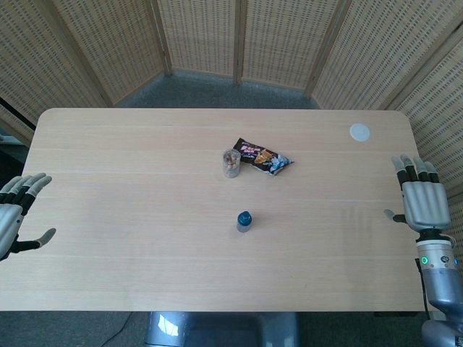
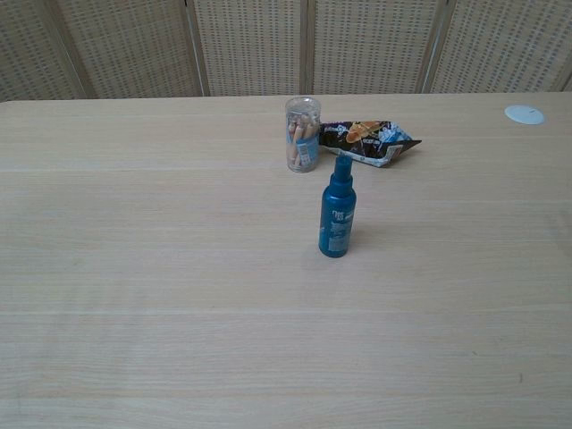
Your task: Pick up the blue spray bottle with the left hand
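Observation:
The blue spray bottle (image 1: 244,220) (image 2: 338,209) stands upright near the middle of the wooden table (image 1: 130,238), slightly toward the front. At the table's left edge my left hand (image 1: 16,213) hovers with its fingers spread, holding nothing, far from the bottle. My right hand (image 1: 419,195) is at the right edge, fingers extended and apart, also holding nothing. Neither hand shows in the chest view.
Behind the bottle stands a clear plastic jar of snack sticks (image 1: 231,163) (image 2: 302,134). A dark snack packet (image 1: 262,157) (image 2: 370,141) lies to its right. A small white disc (image 1: 359,131) (image 2: 524,113) sits at the back right. Wicker screens enclose the far side.

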{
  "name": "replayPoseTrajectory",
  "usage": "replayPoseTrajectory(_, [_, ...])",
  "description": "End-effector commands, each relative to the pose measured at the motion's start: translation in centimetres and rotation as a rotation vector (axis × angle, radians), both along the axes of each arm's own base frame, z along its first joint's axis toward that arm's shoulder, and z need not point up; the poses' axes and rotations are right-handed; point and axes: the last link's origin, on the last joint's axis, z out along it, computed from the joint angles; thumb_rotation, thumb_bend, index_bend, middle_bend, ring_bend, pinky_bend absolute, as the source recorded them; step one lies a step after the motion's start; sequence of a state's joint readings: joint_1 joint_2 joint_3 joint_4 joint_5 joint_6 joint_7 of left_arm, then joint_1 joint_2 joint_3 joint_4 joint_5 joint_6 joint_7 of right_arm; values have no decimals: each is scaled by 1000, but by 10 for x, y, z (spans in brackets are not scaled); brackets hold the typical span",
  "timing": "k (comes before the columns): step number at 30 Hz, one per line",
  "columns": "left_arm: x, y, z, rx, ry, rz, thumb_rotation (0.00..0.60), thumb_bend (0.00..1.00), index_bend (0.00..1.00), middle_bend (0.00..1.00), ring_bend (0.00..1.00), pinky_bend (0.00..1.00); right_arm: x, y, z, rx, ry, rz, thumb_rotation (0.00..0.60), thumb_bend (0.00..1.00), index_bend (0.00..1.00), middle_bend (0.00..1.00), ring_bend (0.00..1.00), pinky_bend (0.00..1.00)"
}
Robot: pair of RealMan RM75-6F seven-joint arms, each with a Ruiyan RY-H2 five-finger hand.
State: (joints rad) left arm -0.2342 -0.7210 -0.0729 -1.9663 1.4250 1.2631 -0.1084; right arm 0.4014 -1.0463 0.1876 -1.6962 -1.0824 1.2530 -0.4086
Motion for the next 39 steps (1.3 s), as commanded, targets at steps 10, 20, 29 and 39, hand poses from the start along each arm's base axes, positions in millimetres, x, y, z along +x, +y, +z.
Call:
replayPoseTrajectory(10, [5,4,-7,-27,-1,-25,600,323,65,30,0,0,-1,6,4,-5,-32,-4,600,0,0,0,0,0])
replayPoseTrajectory(20, [23,29,-39,-156,-123,-75,600,320,43,20,0,0,-3,11,8,-15,-78,-19,600,0,0,0,0,0])
replayPoseTrajectory(29, [49,58,-92,-328,-284,-82,600,287,8,2,0,0,-4,21,24,-47,-101,-19,600,0,0,0,0,0])
replayPoseTrajectory(39, [89,87,-157,-469,-418,-95,600,274,0,0,0,0,-12,30,37,-75,-142,-41,600,0,0,0,0,0])
